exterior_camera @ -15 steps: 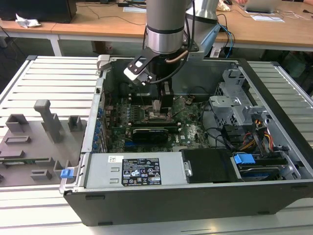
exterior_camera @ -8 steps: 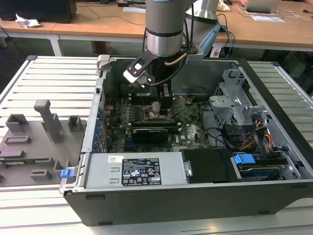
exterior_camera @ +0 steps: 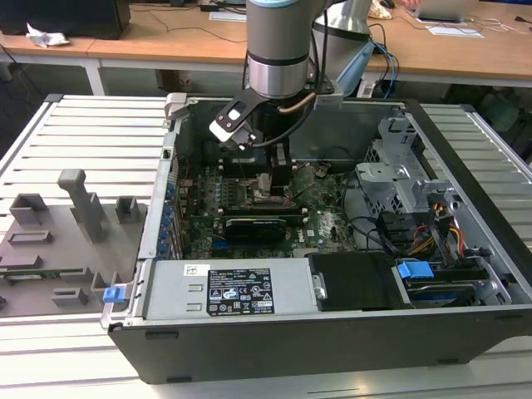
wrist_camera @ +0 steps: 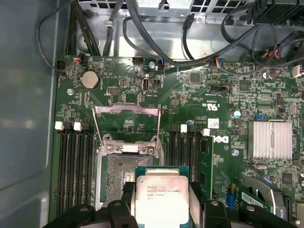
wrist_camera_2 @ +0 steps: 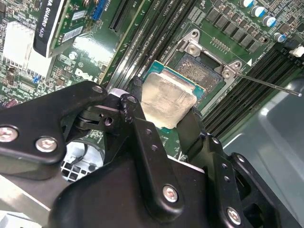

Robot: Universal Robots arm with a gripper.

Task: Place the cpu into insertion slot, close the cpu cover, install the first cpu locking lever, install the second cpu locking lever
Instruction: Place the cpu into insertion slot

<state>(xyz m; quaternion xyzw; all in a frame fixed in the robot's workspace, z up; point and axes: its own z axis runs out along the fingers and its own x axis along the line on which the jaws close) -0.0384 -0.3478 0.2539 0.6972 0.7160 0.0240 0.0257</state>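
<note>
The cpu (wrist_camera_2: 167, 97) (wrist_camera: 160, 202) is a pale silver square on a green carrier, and my gripper (wrist_camera_2: 166, 116) (wrist_camera: 161, 211) is shut on it, with black fingers (wrist_camera_2: 138, 111) on two opposite edges. It hangs tilted just above and partly beside the insertion slot (wrist_camera_2: 202, 71) (wrist_camera: 116, 178), whose dark contact field lies open. The cpu cover (wrist_camera: 126, 110) stands swung up beside the slot. A thin locking lever (wrist_camera_2: 268, 84) sticks out sideways from the socket frame. In the exterior view the gripper (exterior_camera: 281, 184) reaches down into the computer case over the green board.
Black memory slots (wrist_camera: 73, 166) flank the socket on both sides. A graphics card (exterior_camera: 258, 224) lies just in front of it, and a finned heatsink (wrist_camera: 268, 140) sits nearby. The case also holds a power supply (exterior_camera: 237, 291), a drive cage (exterior_camera: 403, 179) and cables (wrist_camera: 156, 42). Grey fixtures (exterior_camera: 83, 204) stand on the exterior view's left.
</note>
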